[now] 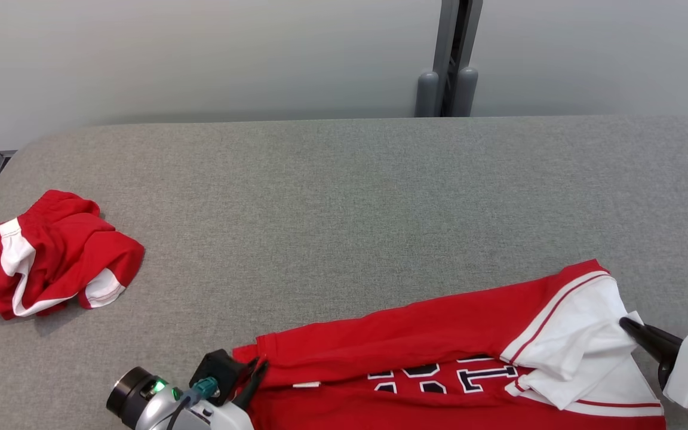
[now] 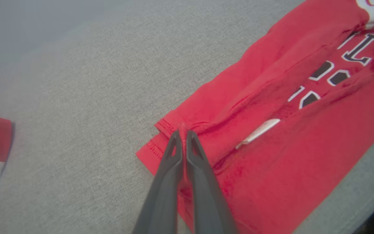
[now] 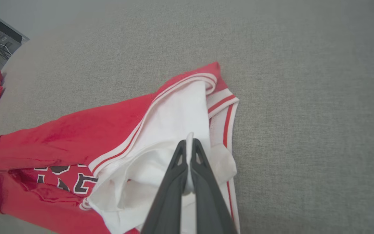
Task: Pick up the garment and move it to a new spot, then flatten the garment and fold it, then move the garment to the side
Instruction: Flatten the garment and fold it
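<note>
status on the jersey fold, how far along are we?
Done: jersey lies stretched out near the front edge of the table, its far long side apparently folded over the lettering. In hand: left gripper shut on the red hem corner, right gripper shut on the white sleeve cloth. Left: finish the fold, then move it aside. A second, crumpled red-and-white garment sits at the left.

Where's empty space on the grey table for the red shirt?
Bare: the back half of the table except at the left, and the middle between the crumpled red garment and the shirt. Crowded: the front edge, where the left end effector and right end effector pinch the shirt.
</note>
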{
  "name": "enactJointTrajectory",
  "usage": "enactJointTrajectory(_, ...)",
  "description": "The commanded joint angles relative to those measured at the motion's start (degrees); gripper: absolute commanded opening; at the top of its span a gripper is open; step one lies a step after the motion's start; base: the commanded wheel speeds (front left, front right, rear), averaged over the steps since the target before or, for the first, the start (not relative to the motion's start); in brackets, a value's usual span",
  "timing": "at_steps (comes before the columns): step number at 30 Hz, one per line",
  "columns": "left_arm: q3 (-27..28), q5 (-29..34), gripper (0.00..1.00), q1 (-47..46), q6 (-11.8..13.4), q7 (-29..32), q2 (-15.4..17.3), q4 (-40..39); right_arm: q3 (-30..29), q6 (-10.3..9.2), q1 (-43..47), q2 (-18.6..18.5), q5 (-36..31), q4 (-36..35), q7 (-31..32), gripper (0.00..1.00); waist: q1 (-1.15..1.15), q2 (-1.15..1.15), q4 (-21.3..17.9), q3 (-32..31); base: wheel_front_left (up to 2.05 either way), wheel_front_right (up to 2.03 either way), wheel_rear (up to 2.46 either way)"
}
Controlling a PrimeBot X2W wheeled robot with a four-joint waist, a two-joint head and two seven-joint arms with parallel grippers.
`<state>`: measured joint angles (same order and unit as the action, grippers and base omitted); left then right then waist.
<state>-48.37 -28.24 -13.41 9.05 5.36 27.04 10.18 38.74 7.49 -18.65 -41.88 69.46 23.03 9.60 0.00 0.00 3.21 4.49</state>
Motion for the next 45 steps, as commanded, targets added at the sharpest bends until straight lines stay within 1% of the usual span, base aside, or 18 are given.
enactJointTrajectory(1, -0.10, -0.09, 0.00, 0.24, -0.36, 0.42, 0.71, -0.17, -0.90, 0.01, 1.00, -0.29, 0.42, -0.50, 1.12, 0.00, 0.00, 0.00, 0.04, -0.05, 0.00, 0.00, 0.00)
enactJointTrajectory(9, -1.18, -0.08, 0.00, 1.16, -0.24, 1.71, 1.32, -0.56, -4.90, 0.01, 4.63, -0.27, 2.18, -3.28, 8.64, 0.00, 0.00, 0.00, 0.28, -0.68, 0.00, 0.00, 0.00)
enactJointTrajectory(15, -1.47, -0.48, 0.00, 1.58, 0.05, 2.02, 1.80, -0.79, -8.32, 0.01, 7.58, -0.48, 1.91, -4.99, 14.43, 0.00, 0.00, 0.00, 0.32, -1.13, 0.00, 0.00, 0.00)
enactJointTrajectory(21, -1.17, -0.85, 0.00, 1.67, 0.49, 1.84, 2.12, -0.86, -12.36, 0.01, 10.21, 0.83, -0.03, -6.69, 18.01, 0.00, 0.00, 0.00, 0.30, -1.04, 0.00, 0.00, 0.00)
enactJointTrajectory(24, -1.32, -0.93, 0.00, 1.59, 0.31, 1.91, 2.10, -0.73, -13.82, 0.01, 11.03, 1.33, -0.95, -6.97, 19.12, 0.00, 0.00, 0.00, 0.33, -0.81, 0.00, 0.00, 0.00)
enactJointTrajectory(31, -1.93, -1.33, 0.00, 1.54, 0.05, 1.96, 1.03, 0.73, -18.20, 0.01, 13.65, 4.01, -6.71, -7.50, 22.03, 0.00, 0.00, 0.00, 0.47, -0.18, 0.00, 0.00, 0.00)
enactJointTrajectory(32, -1.80, -1.78, 0.05, 1.58, -0.07, 2.02, 0.80, 0.94, -18.85, 0.01, 13.99, 4.57, -7.57, -7.73, 22.30, 0.00, 0.00, 0.00, 0.47, -0.13, 0.00, 0.00, 0.00)
enactJointTrajectory(33, -1.76, -2.20, 0.42, 1.69, -0.40, 2.24, 0.60, 1.13, -19.45, 0.01, 14.36, 5.07, -8.35, -7.93, 22.53, 0.15, 0.00, 0.00, 0.49, -0.11, 0.00, 0.00, 0.00)
enactJointTrajectory(34, -1.73, -2.56, 0.69, 1.78, -0.52, 2.32, 0.52, 1.31, -20.31, 0.01, 14.65, 5.54, -9.12, -8.00, 22.68, 0.77, 0.00, 0.00, 0.50, -0.10, 0.00, 0.00, 0.00)
enactJointTrajectory(35, -1.75, -2.88, 1.00, 1.79, -0.86, 2.57, 0.52, 1.50, -21.17, 0.01, 14.94, 6.19, -9.62, -7.89, 23.08, 1.00, 0.00, 0.00, 0.49, -0.10, 0.00, 0.00, 0.00)
enactJointTrajectory(38, -1.91, -3.60, 1.00, 1.89, -1.12, 3.39, 0.75, 2.03, -23.48, 0.01, 15.72, 7.79, -11.50, -7.99, 24.96, 1.00, 0.00, 0.00, 0.37, -0.36, 0.00, 0.00, 0.00)
enactJointTrajectory(41, -1.33, -3.64, 1.00, 1.61, -0.38, 3.30, 1.17, 1.76, -25.96, 0.01, 16.16, 8.76, -13.62, -9.08, 26.90, 1.00, 0.00, 0.00, 0.15, -0.83, 0.00, 0.00, 0.00)
enactJointTrajectory(42, -0.16, -4.20, 1.00, 1.14, 0.47, 2.57, 1.35, 0.96, -28.19, 0.01, 16.23, 9.28, -15.83, -10.03, 26.75, 1.00, 0.00, 0.00, -0.01, -1.05, 0.00, 0.00, 0.00)
enactJointTrajectory(45, 2.43, -4.29, 1.00, -0.21, 2.74, 0.23, 1.37, -0.39, -31.31, 0.01, 16.45, 10.74, -19.48, -11.62, 25.91, 1.00, 0.00, 0.00, -0.20, -1.38, 0.00, 0.00, 0.00)
